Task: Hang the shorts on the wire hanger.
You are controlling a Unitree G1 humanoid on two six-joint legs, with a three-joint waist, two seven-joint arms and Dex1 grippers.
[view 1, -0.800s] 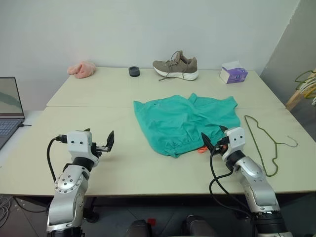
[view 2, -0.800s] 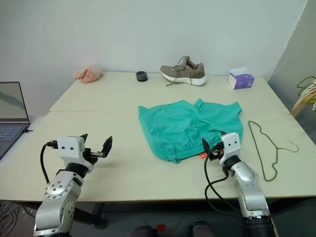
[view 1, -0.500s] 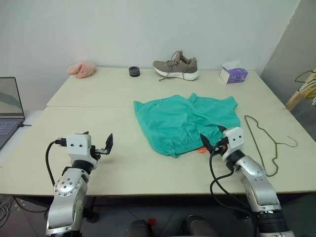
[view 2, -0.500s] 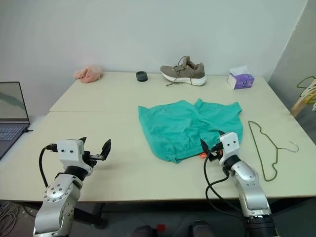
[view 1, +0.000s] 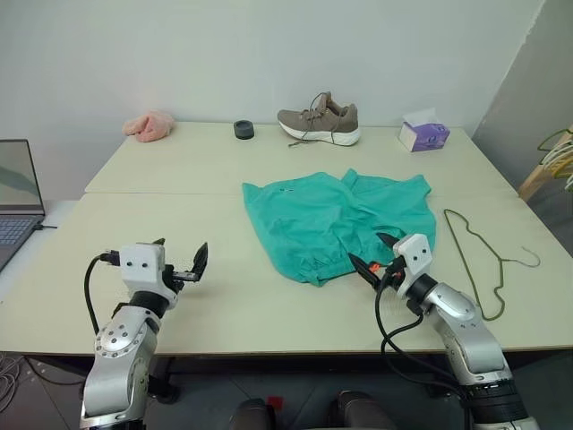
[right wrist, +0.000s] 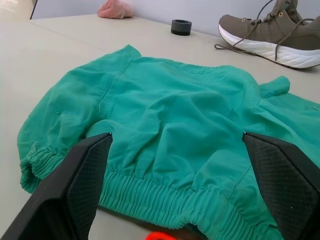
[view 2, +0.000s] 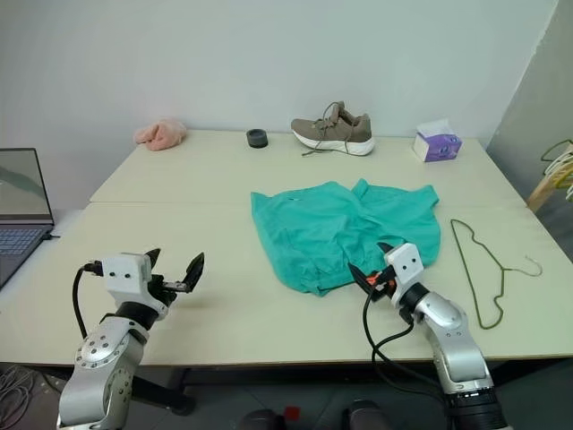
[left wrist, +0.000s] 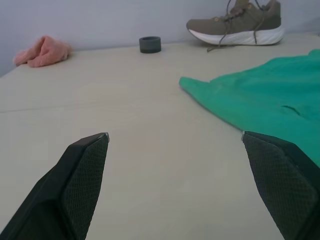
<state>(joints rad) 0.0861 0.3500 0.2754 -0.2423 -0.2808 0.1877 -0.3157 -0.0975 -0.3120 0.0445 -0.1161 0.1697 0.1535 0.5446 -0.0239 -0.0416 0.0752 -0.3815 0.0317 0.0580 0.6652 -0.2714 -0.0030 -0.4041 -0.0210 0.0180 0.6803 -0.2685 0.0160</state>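
Observation:
The teal-green shorts [view 1: 336, 219] lie flat in the middle of the table, their gathered waistband [right wrist: 165, 202] toward me and a small orange looped handle sticking out from under its edge. To their right lies the wire hanger [view 1: 474, 255], thin and dark olive, with its hook pointing right. My right gripper [view 1: 369, 253] is open just in front of the waistband, pointing left across it and holding nothing. Over bare table at the front left, well clear of the shorts, my left gripper [view 1: 183, 257] is open and empty.
A brown shoe [view 1: 320, 123], a small black round object [view 1: 243, 129], a pink cloth lump [view 1: 149, 125] and a purple tissue box [view 1: 423, 134] line the table's far edge. A laptop [view 1: 13, 202] sits at the left. Bunched hangers [view 1: 560, 148] hang at the right edge.
My right gripper has swung left and now points across the shorts' waistband. The left gripper has barely moved. Shorts and hanger lie as before.

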